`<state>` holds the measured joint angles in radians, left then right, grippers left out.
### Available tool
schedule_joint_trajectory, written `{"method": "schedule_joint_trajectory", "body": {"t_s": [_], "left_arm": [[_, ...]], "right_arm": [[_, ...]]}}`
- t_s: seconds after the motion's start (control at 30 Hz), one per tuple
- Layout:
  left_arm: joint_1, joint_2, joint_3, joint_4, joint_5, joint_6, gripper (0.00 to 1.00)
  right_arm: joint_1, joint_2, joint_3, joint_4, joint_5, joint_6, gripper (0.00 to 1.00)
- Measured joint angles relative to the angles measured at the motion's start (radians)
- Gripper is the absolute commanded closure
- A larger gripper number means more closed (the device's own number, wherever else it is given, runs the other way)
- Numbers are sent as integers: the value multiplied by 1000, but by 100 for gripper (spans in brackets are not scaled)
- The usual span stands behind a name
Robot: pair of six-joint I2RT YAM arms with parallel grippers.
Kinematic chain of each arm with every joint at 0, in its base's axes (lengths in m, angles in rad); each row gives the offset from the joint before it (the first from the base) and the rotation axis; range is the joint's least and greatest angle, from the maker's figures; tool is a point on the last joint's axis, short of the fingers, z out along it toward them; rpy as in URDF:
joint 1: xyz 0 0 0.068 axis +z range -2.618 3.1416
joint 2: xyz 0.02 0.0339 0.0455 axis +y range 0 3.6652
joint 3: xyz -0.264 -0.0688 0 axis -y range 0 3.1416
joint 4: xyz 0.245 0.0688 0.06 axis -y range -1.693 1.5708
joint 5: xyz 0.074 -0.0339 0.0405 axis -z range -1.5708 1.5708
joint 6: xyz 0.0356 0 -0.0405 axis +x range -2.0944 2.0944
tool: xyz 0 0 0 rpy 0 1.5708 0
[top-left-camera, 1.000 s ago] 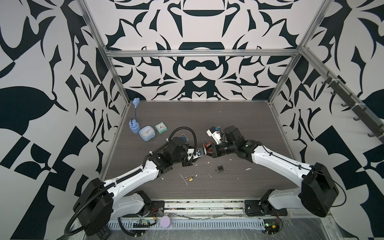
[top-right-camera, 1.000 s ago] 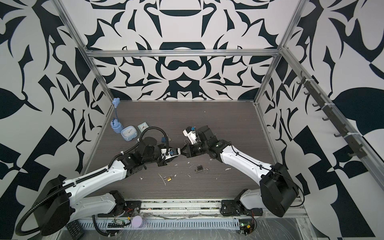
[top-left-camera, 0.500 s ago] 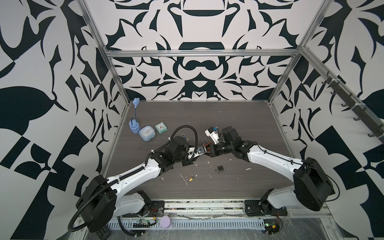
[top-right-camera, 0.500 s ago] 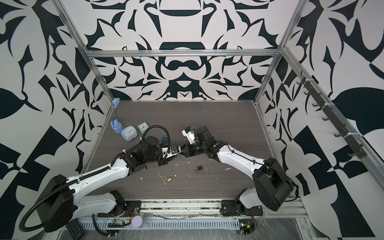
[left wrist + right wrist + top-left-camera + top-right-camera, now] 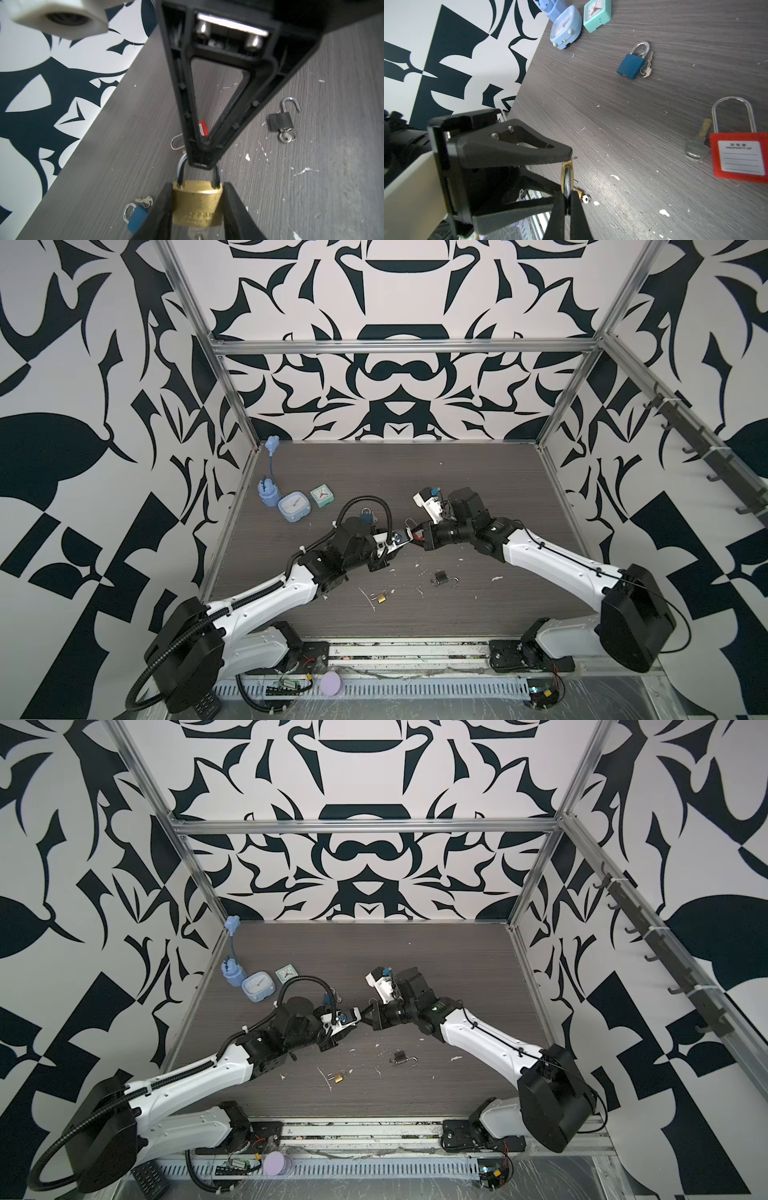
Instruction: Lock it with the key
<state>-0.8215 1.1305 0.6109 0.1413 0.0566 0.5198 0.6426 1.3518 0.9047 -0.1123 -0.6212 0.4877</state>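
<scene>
A brass padlock [image 5: 197, 205] hangs above the table between my two grippers, at mid-table in both top views. My left gripper [image 5: 197, 187] is shut on its body, one finger on each side. A silver key [image 5: 197, 235] pokes out of the padlock's underside, mostly cut off by the frame edge. My right gripper [image 5: 567, 194] is shut on the padlock's steel shackle [image 5: 217, 176], meeting the left gripper [image 5: 395, 540] tip to tip. In both top views the padlock itself is hidden between the grippers.
On the table lie a blue padlock [image 5: 630, 66] with keys, a red padlock [image 5: 741, 158] with a key beside it, an open black padlock [image 5: 280, 122] and a small brass padlock [image 5: 381, 597]. Two small clocks [image 5: 294, 506] stand at the back left by the wall.
Both grips are as before. The right arm has shifted slightly while the grippers stay joined at the padlock.
</scene>
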Motion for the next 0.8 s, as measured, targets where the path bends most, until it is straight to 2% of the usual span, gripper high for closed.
{"method": "schedule_joint_trajectory", "body": {"t_s": [0.07,0.3,0.5,0.6,0.8], "left_arm": [[-9,-28,-12,22,-16,-30,100],[-8,-81,-46,42,-90,-133,100],[-8,-74,-45,51,-167,-274,100],[-8,-45,-20,63,-207,-407,100],[-3,11,58,61,-302,-817,100]], "right_arm": [[-7,-21,26,-45,0,-21,79],[-29,-74,103,-170,16,-94,60],[-35,-193,92,-164,57,-121,58],[-34,-279,37,-115,92,-130,59],[-34,-346,-97,-11,129,-132,61]]}}
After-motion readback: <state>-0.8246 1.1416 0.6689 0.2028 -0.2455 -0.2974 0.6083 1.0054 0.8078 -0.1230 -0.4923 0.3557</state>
